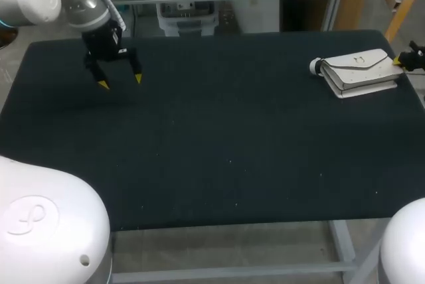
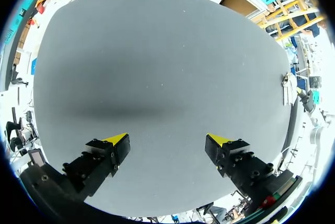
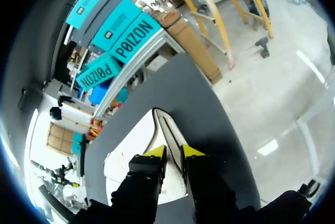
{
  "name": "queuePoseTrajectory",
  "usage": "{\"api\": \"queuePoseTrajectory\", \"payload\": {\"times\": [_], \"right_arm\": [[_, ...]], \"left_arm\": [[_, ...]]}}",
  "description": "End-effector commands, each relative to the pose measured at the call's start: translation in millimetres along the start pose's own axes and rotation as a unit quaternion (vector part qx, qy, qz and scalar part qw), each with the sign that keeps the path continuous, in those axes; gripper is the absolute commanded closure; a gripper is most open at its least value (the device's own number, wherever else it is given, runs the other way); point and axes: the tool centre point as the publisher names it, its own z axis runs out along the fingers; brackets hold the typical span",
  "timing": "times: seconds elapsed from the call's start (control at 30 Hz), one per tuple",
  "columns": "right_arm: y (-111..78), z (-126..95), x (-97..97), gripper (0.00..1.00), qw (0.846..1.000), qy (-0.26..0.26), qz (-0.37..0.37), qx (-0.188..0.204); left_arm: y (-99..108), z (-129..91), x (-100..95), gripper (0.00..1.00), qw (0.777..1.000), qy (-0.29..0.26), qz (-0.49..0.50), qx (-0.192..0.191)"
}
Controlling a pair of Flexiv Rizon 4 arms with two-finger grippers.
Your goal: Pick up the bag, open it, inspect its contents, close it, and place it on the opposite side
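right gripper [image 3: 174, 152] narrowed on white bag [image 1: 362, 71] edge — likely letting go of it; left gripper [image 1: 120, 82] spread, parked far-left, awaiting the bag.

There is one white bag [image 1: 360, 71] and one dark bench [image 1: 212, 151]. The end effectors number two: the left end effector [image 2: 167, 140] and the right end effector [image 3: 174, 150]. Each has two fingers, so four fingers and four yellow tips in all.

bag [image 1: 358, 71] far right on table [image 1: 212, 158], left gripper [image 1: 120, 81] opposite
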Motion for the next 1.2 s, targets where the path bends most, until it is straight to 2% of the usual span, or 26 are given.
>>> {"api": "queuePoseTrajectory", "payload": {"times": [0.03,0.17,0.3,0.4,0.67,0.7,0.77,0.8,0.9,0.97,1.03,1.13,1.2], "right_arm": [[3.3,-15.0,0.5,0.0,1.0,0.002,0.006,0.019],[5.7,-27.1,1.2,0.0,0.999,0.001,0.007,0.033],[-1.2,-34.3,8.5,0.0,0.998,0.015,0.005,0.066],[-1.0,-34.7,8.4,0.0,0.995,0.041,0.009,0.095],[-11.4,-25.0,-1.4,0.0,0.987,0.055,0.035,0.144],[-11.6,-22.9,-1.8,0.02,0.986,0.059,0.031,0.154],[-8.7,-20.1,-2.4,0.21,0.984,0.065,0.027,0.164],[-6.1,-19.0,-2.7,0.24,0.983,0.064,0.023,0.169],[2.5,-19.9,1.0,0.27,0.981,0.073,0.013,0.179],[6.9,-20.4,4.6,0.33,0.98,0.074,0.008,0.187],[11.9,-16.5,4.5,0.35,0.977,0.077,0.004,0.2],[13.0,-9.5,4.5,0.31,0.973,0.079,0.001,0.216],[15.4,-2.9,3.3,0.35,0.97,0.084,-0.005,0.226]], "left_arm": [[5.7,-2.1,-0.3,0.0,1.0,0.003,0.004,0.005],[7.5,-5.0,1.1,0.0,1.0,0.003,0.009,0.009],[9.2,-5.5,3.3,0.0,1.0,0.005,0.013,0.011],[10.4,-5.1,6.3,0.0,1.0,0.007,0.017,0.011],[12.3,-1.7,10.2,0.0,1.0,0.006,0.024,0.007],[12.5,-1.0,10.7,0.0,1.0,0.006,0.025,0.006],[12.6,0.1,11.7,0.0,1.0,0.006,0.027,0.004],[12.6,0.4,12.3,0.0,1.0,0.005,0.027,0.003],[12.6,1.6,15.0,0.0,1.0,0.003,0.029,0.001],[12.6,1.6,15.8,0.0,1.0,0.002,0.029,0.0],[12.5,1.8,16.5,0.0,1.0,0.002,0.029,-0.001],[12.5,3.2,18.0,0.0,1.0,0.001,0.027,-0.002],[12.1,5.0,18.9,0.0,1.0,0.001,0.026,-0.005]]}}
